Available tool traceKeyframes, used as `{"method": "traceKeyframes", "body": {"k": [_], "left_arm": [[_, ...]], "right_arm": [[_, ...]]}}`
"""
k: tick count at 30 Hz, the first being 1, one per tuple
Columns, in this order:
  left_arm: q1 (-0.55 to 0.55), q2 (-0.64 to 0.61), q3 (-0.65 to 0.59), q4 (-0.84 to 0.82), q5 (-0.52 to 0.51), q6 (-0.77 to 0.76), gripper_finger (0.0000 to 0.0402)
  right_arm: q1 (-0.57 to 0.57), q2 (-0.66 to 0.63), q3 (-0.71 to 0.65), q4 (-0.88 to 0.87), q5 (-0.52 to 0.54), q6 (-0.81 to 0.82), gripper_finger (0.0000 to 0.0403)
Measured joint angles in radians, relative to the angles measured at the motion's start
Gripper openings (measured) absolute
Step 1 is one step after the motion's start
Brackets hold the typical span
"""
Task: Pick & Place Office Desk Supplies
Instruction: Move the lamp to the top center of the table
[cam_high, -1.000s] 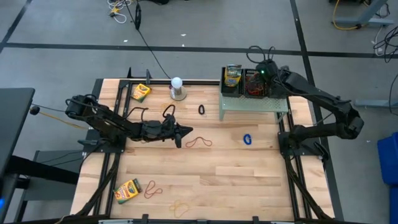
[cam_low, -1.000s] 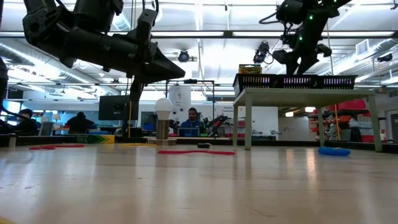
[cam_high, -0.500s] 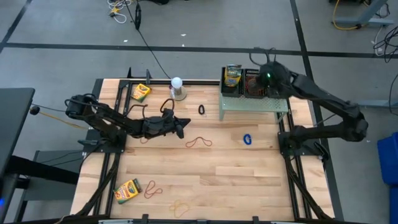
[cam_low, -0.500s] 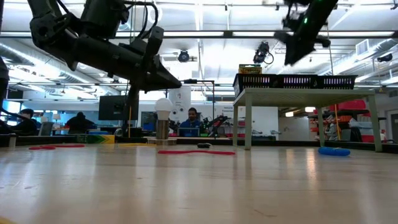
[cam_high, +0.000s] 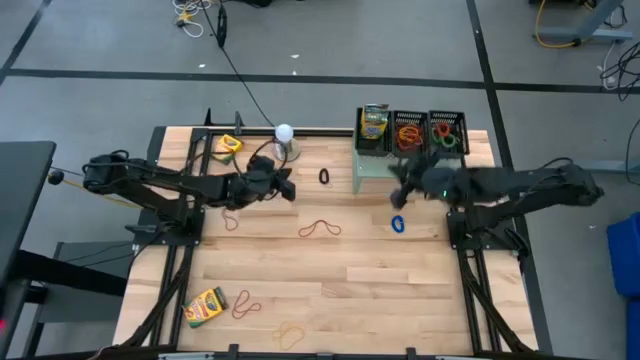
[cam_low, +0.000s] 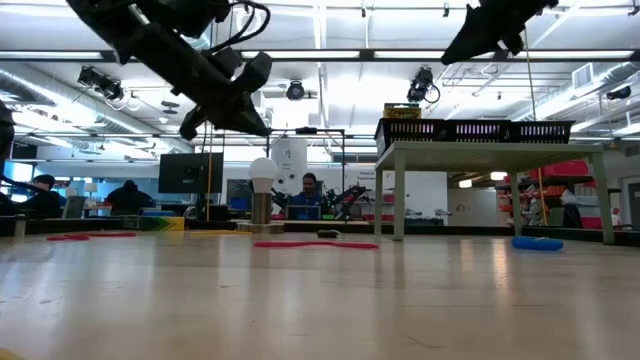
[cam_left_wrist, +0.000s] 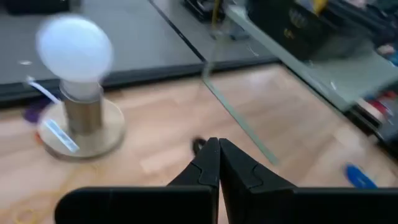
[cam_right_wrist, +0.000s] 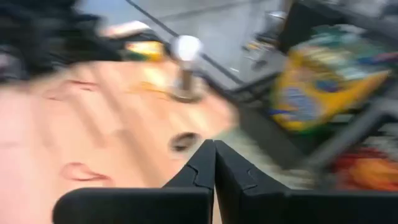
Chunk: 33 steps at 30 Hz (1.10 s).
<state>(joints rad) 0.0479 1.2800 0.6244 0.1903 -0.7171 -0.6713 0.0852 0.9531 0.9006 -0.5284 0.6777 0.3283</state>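
1. My right gripper (cam_high: 398, 178) hangs pinched closed and empty above the small blue rubber-band loop (cam_high: 398, 224), probably my next pick.
2. My left gripper (cam_high: 287, 187), closed and empty, hovers near the white ball lamp (cam_high: 284, 133).
3. Three black mesh baskets (cam_high: 447, 130) top the green riser (cam_high: 372, 168), so sorted supplies stay contained.

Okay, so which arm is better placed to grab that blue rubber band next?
The right. Its shut right gripper hangs just above the blue rubber band, near the riser's front edge. The left gripper, also shut, sits farther off, near the white ball lamp.
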Motion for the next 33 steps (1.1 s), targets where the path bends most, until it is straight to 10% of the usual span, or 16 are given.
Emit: {"method": "traceKeyframes", "body": {"k": [8,19,33], "left_arm": [[0.097,0.001,0.051,0.01,0.182,0.109,0.0022],[0.28,-0.111,0.16,-0.376,0.222,0.038,0.0005],[0.837,0.019,0.161,-0.421,0.729,0.094,0.0004]], "right_arm": [[0.144,0.001,-0.226,0.512,-0.041,0.113,0.0028],[0.194,0.001,-0.218,0.521,-0.043,0.11,0.0006],[0.2,0.001,-0.218,0.518,-0.044,0.132,0.0006]]}}
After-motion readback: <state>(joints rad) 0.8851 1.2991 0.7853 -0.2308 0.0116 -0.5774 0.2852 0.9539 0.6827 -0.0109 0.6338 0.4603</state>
